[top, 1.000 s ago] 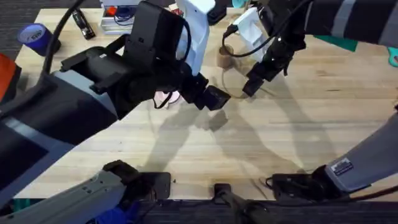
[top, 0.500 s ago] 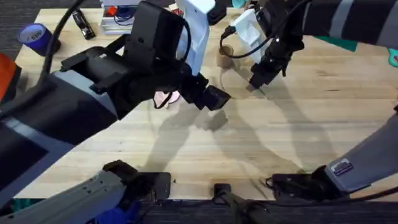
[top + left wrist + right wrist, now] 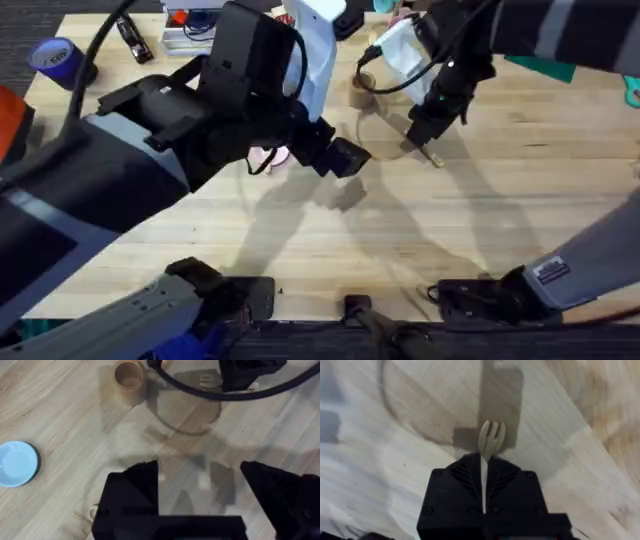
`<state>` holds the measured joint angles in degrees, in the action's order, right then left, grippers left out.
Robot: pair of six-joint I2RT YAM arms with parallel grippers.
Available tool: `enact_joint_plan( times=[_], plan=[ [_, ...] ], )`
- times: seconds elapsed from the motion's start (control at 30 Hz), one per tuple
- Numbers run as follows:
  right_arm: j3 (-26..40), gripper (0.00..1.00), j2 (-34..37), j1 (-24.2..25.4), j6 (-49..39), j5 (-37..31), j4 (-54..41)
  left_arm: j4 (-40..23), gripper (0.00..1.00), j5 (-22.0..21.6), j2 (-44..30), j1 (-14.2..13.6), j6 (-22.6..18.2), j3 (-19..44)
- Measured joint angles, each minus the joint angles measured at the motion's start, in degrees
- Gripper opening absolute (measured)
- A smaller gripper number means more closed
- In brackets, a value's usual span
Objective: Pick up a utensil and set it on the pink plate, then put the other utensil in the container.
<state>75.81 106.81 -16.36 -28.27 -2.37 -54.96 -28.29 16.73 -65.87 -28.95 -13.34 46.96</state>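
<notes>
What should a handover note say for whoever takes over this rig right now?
Right gripper: shut on the fork, held above the table, short of the cup.
Left gripper: open, empty, hovering over bare wood.
Pink plate: mostly hidden under the left arm; whether the spoon lies on it cannot be told.
Blue plate: empty.
Left to do: carry the fork to the cup and drop it in; check the pink plate.

Fork (image 3: 491, 439) handle hidden inside right gripper (image 3: 483, 476); pink plate (image 3: 268, 157) mostly covered by left arm (image 3: 200, 120).
</notes>
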Motion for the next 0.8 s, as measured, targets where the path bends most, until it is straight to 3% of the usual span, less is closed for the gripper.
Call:
enact_joint_plan(
  times=[0.53, 0.8],
  plan=[
    [0.0, 0.029, -24.1, 7.9, -1.7, 0.5, -3.9, 0.0, 0.993, 0.0, 0.0, 0.0, 0.0, 0.0],
    [0.0, 0.029, -31.9, 12.9, -11.6, 13.2, -3.9, 0.0, 0.993, 0.0, 0.0, 0.0, 0.0, 0.0]
  ],
)
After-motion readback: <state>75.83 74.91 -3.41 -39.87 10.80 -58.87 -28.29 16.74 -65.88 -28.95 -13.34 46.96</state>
